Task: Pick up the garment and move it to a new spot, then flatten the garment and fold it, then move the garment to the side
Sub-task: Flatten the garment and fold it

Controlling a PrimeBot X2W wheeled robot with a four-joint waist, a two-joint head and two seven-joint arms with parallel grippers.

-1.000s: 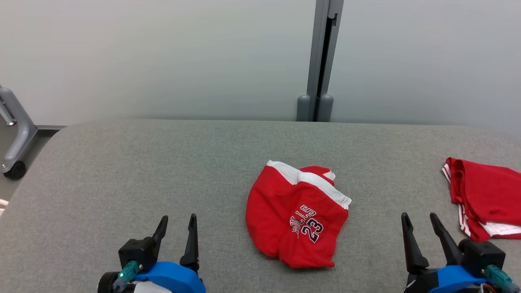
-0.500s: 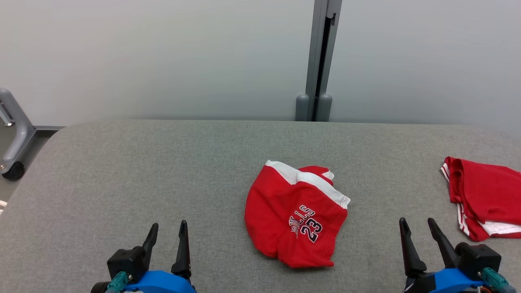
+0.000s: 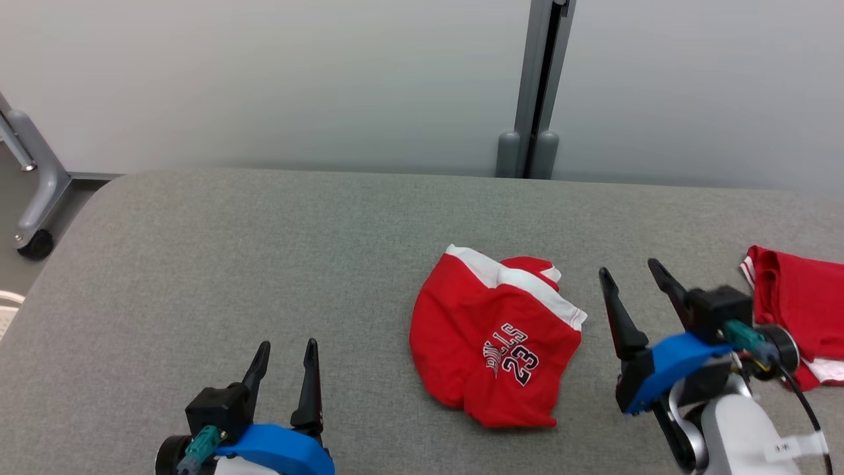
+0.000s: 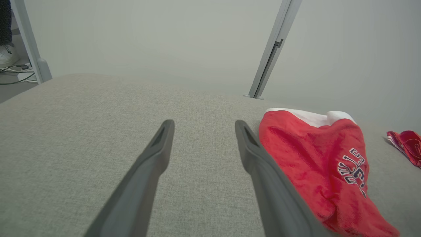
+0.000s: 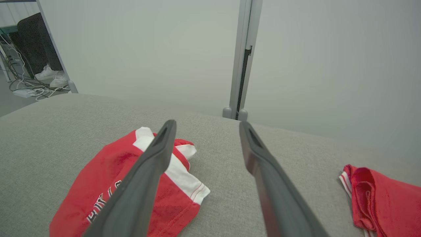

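A crumpled red garment (image 3: 498, 343) with white trim and the number 23 lies in the middle of the grey table (image 3: 264, 251). It also lies to the right in the left wrist view (image 4: 325, 164) and at lower left in the right wrist view (image 5: 108, 184). My right gripper (image 3: 630, 277) hovers open just right of the garment, raised above the table. My left gripper (image 3: 287, 353) stands open near the table's front edge, well left of the garment. Both hold nothing.
A second red garment (image 3: 798, 307) with white stripes lies at the table's right edge. A grey post (image 3: 537, 92) stands behind the table against the pale wall. A wheeled grey frame (image 3: 33, 191) stands off the far left corner.
My right gripper has risen and moved forward and leftward, up beside the garment. The head camera has shifted, so the whole scene sits a little differently. The garment has not moved.
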